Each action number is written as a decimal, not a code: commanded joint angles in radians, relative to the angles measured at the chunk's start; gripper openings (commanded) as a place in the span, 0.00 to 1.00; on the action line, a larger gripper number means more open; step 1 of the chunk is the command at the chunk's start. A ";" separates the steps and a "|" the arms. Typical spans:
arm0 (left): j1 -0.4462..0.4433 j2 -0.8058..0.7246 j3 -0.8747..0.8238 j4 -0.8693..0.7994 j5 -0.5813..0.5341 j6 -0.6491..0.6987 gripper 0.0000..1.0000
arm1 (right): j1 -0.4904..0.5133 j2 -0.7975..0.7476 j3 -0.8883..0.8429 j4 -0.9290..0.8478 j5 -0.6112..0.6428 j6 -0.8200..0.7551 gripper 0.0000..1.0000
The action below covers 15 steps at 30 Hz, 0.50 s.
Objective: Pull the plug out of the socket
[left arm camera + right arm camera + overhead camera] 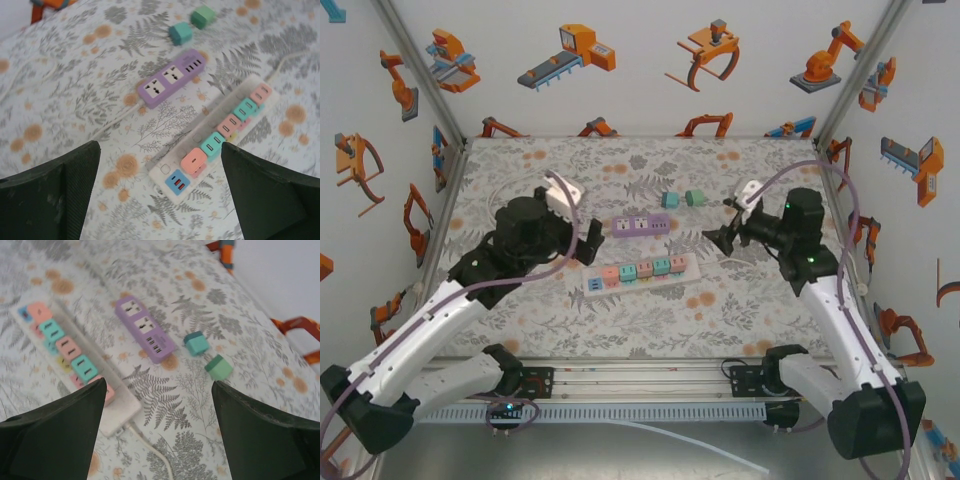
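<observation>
Left fingers (50,200) apart high above the table

Five plugs (230,125) are sitting in the white strip (197,136); beyond it, one purple strip (172,80) and two loose plugs (180,33) are lying.

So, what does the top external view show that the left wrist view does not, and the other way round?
Top external: left arm, right arm, and walls with robot pictures. Left wrist: the reddish ports in the blue USB panel at the white strip's end, framed by its own open end effector. Both: the purple strip, the white strip's pink and teal plugs, a loose teal cube and a green cube.
</observation>
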 commanded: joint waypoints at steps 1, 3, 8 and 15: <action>0.071 -0.036 0.007 -0.138 -0.066 -0.365 0.98 | 0.074 0.093 0.092 -0.156 -0.074 -0.372 0.77; 0.122 -0.041 -0.009 -0.167 -0.002 -0.460 0.98 | 0.130 0.163 0.147 -0.249 -0.033 -0.451 0.75; 0.228 0.076 -0.034 -0.158 0.266 -0.602 0.99 | 0.191 0.309 0.216 -0.311 -0.008 -0.504 0.61; 0.235 0.230 -0.093 -0.137 0.177 -0.584 0.99 | 0.220 0.459 0.308 -0.543 0.007 -0.640 0.61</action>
